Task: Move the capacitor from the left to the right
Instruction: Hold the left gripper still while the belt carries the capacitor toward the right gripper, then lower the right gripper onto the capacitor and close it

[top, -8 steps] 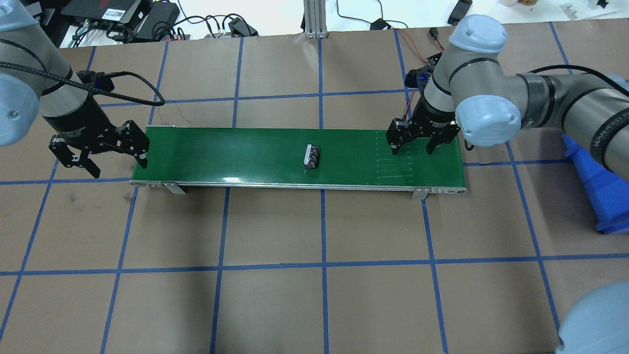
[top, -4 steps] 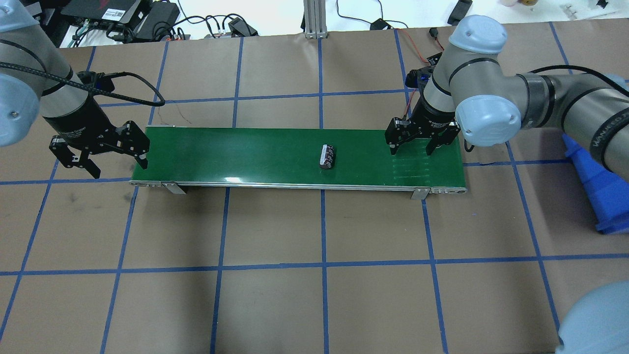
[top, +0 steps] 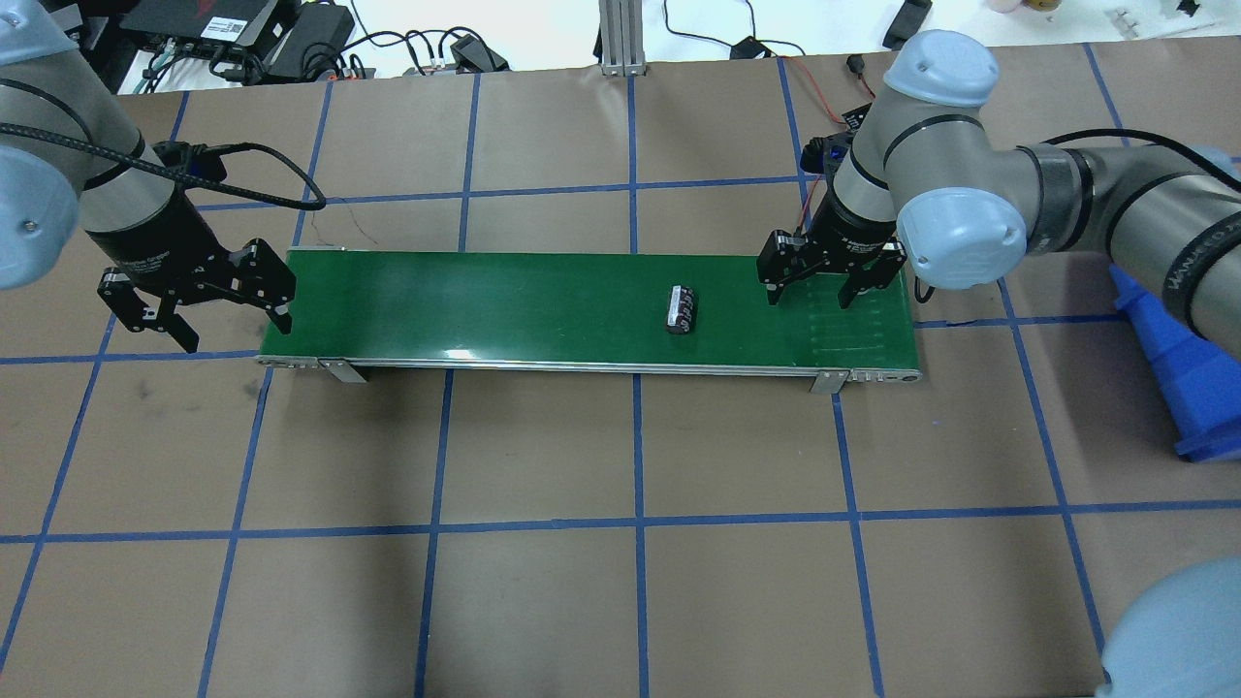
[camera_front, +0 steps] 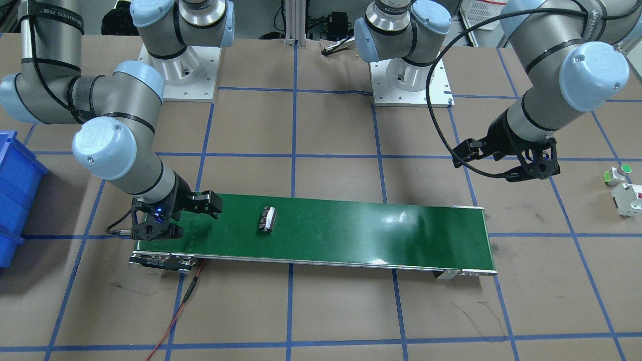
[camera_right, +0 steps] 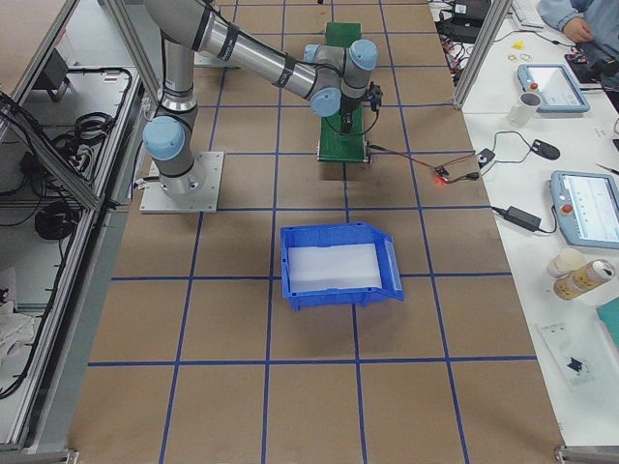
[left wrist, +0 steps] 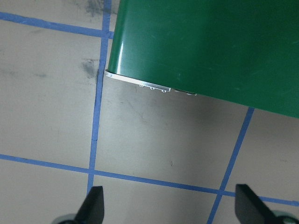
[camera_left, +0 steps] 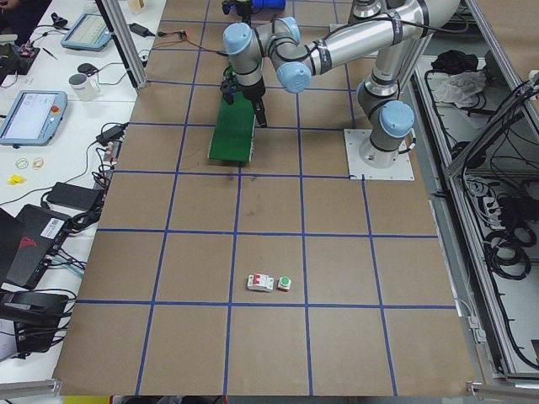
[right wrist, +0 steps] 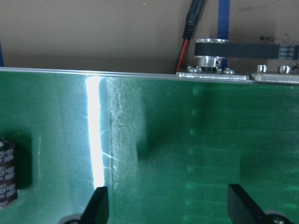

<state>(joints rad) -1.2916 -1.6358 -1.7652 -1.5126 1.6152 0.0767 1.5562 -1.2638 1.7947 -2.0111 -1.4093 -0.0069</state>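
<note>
The capacitor (top: 682, 310), a small dark cylinder with a grey stripe, lies on its side on the green conveyor belt (top: 504, 301), right of the belt's middle. It also shows in the front-facing view (camera_front: 267, 219) and at the left edge of the right wrist view (right wrist: 7, 172). My right gripper (top: 816, 291) is open and empty above the belt's right end, a little to the right of the capacitor. My left gripper (top: 231, 325) is open and empty, hanging just off the belt's left end over the table.
A blue bin (top: 1178, 368) stands on the table right of the belt. A white switch with red marks (camera_front: 627, 198) and a green-capped button (camera_front: 618, 174) lie far out on my left side. A red wire (camera_front: 175, 316) runs from the belt's motor end.
The capacitor has travelled to the right along the belt, from near the middle toward the right gripper. The right gripper has shifted slightly left. The left gripper has not moved.
</note>
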